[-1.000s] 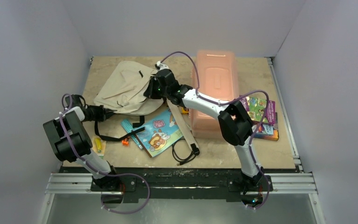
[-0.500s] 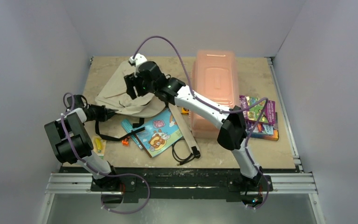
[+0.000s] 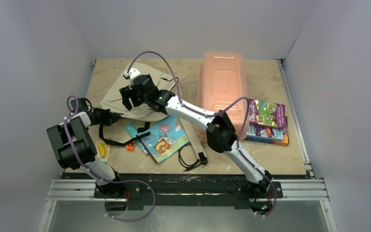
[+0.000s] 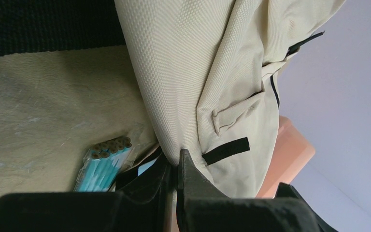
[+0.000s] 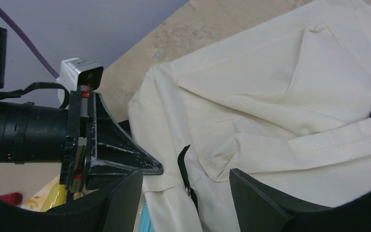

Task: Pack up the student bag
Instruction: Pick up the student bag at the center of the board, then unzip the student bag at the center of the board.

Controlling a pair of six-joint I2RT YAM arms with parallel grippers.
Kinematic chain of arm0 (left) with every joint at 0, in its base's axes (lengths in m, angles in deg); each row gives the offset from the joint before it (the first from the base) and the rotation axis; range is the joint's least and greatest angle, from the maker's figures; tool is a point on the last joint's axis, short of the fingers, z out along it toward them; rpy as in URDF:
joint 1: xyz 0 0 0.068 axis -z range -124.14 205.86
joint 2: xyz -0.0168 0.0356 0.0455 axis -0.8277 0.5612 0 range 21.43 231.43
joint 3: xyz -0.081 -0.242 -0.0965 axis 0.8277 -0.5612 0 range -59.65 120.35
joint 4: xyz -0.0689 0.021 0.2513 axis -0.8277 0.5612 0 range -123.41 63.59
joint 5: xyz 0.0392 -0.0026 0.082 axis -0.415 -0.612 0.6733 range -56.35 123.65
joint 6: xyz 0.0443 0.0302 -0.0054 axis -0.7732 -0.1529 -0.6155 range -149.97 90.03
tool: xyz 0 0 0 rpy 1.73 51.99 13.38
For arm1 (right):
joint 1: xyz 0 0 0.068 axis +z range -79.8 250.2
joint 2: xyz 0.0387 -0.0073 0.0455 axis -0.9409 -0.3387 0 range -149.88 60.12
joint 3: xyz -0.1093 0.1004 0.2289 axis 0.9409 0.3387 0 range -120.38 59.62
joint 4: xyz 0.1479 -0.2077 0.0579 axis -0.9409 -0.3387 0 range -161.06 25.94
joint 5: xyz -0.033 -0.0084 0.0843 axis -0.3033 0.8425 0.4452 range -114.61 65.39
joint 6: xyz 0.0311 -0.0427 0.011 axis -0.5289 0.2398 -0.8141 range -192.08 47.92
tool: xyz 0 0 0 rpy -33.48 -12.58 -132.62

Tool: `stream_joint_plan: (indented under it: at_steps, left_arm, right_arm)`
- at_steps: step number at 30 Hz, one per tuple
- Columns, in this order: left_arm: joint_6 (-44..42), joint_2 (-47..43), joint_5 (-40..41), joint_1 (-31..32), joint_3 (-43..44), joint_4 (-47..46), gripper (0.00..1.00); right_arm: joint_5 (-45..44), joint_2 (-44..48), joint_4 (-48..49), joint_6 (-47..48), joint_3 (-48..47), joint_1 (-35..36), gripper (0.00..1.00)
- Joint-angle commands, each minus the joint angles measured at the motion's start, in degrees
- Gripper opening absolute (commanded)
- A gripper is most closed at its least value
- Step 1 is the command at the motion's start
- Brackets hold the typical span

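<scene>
The beige student bag (image 3: 110, 96) lies at the table's back left, with a black strap trailing toward the front. My left gripper (image 3: 119, 116) is at the bag's near left edge. In the left wrist view the left gripper (image 4: 178, 158) is shut on a fold of the bag's fabric (image 4: 207, 72). My right gripper (image 3: 127, 99) hovers over the middle of the bag. It is open (image 5: 186, 186) with nothing between its fingers. Below it lie cream fabric (image 5: 280, 96) and a black zipper pull (image 5: 185, 171).
A translucent pink box (image 3: 223, 82) stands at the back right, with colourful books (image 3: 268, 120) beside it. A cartoon booklet (image 3: 166, 137), a pack of teal pencils (image 3: 135, 133), a beige strap (image 3: 192, 135), an orange clip (image 3: 130, 146) and a yellow item (image 3: 101, 150) lie near the front.
My right arm swung left from the bag's right edge to over its middle, and its jaws opened. The left gripper kept its hold and place.
</scene>
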Motion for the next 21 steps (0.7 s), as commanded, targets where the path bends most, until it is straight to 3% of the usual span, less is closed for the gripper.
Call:
stream_joint_plan:
  at_steps: [1, 5, 21]
  left_arm:
    - [-0.35, -1.49, -3.50, 1.02, 0.12, -0.77, 0.00]
    - [-1.15, -2.31, -2.79, 1.25, 0.54, 0.11, 0.00]
    - [-1.11, -2.65, -2.85, 1.65, 0.49, -0.10, 0.00]
  right_arm:
    - [0.11, -1.85, 5.59, 2.08, -5.27, -0.20, 0.69]
    - [0.44, -4.13, 6.61, 3.42, -6.21, -0.10, 0.60]
    - [1.22, -10.76, 8.53, 6.22, -9.41, 1.20, 0.49]
